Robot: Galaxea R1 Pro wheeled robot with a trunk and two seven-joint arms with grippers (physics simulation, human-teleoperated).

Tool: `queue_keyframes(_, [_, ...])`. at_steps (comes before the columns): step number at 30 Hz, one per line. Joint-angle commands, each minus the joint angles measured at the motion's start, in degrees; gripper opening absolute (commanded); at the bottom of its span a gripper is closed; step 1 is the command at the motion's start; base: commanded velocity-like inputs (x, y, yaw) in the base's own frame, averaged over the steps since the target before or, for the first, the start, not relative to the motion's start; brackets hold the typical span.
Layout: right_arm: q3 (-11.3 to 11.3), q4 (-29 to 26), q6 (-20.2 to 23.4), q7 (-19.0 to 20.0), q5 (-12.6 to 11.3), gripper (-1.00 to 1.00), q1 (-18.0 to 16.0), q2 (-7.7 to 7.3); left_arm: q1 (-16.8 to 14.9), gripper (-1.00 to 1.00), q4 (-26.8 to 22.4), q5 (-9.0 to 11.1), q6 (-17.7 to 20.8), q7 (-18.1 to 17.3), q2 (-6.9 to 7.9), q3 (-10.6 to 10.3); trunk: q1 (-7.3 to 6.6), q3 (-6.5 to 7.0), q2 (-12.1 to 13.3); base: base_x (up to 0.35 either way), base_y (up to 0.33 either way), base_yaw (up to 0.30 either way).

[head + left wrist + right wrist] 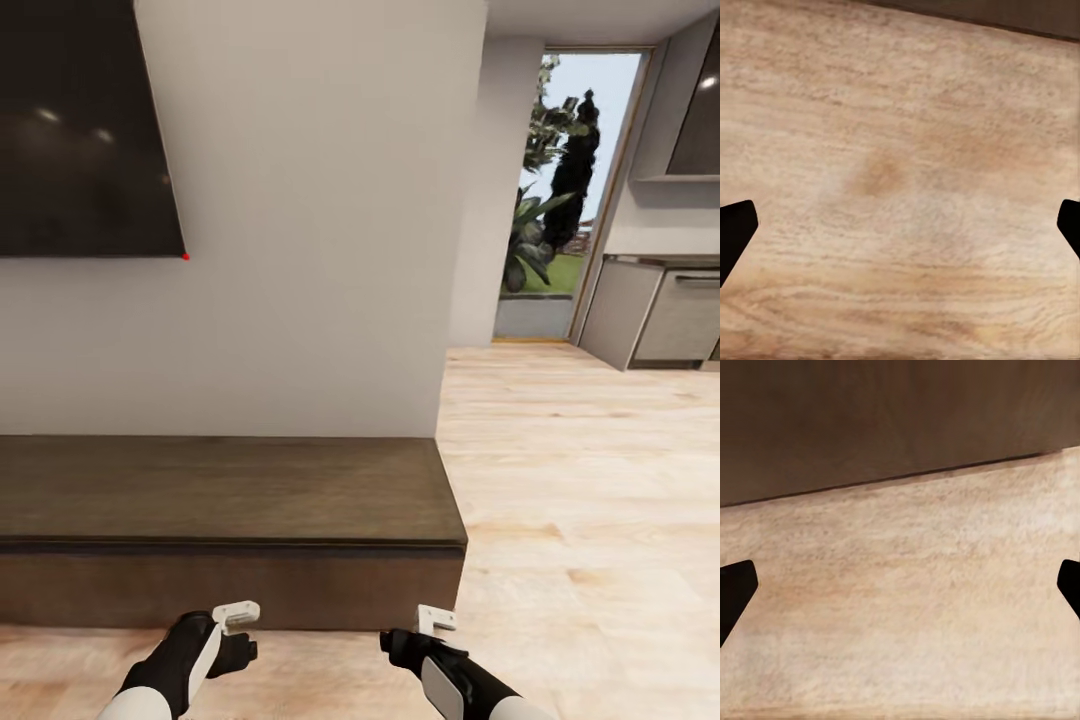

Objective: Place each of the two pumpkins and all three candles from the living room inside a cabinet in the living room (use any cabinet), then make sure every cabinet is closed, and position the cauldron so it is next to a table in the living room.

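Observation:
The low dark-brown wooden cabinet (220, 520) stretches along the wall straight ahead, its flat top bare and its front closed. Both arms hang low in front of it. My left gripper (236, 612) and my right gripper (436, 619) point down at the floor just before the cabinet's front. In the left wrist view the left gripper (900, 225) is open over bare wooden floor. In the right wrist view the right gripper (900, 585) is open too, with the cabinet's front (892, 420) beyond it. The pumpkins, candles, cauldron and table are out of view.
A dark TV screen (80, 130) hangs on the white wall above the cabinet. To the right, light wooden floor (590, 480) runs toward a glass door (570, 200) with plants outside, and grey kitchen units (660, 315) stand at the far right.

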Motion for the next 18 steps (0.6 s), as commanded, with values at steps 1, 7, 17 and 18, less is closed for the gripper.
queue_keyframes(1, [-0.03, 0.0, 0.05, -0.02, -0.26, 1.0, 0.0, 0.0, 0.0, 1.0, 0.0, -0.01, 0.01, 0.02, 0.01, 0.0, -0.23, 0.13, 0.41, -0.133, 0.059, 0.14])
queue_keyframes(7, [-0.12, 0.0, 0.4, -0.17, -0.66, 1.0, 0.0, 0.0, 0.0, 1.0, -0.12, -0.09, 0.1, 0.07, 0.03, 0.0, -1.54, 0.85, 2.82, -0.223, 0.133, 0.182])
queue_keyframes(17, [-0.17, 0.0, 3.02, -1.64, -0.66, 1.0, 0.0, 0.0, 0.0, 1.0, -0.11, -0.07, 0.11, 0.25, -0.06, 0.0, -3.74, 1.98, 6.83, -0.083, 0.054, 0.201])
queue_keyframes(18, [-0.17, 0.0, 3.1, -1.66, -0.66, 1.0, 0.0, 0.0, 0.0, 1.0, -0.11, -0.06, 0.11, 0.27, -0.06, 0.0, -3.96, 2.09, 7.23, -0.007, 0.004, 0.206])
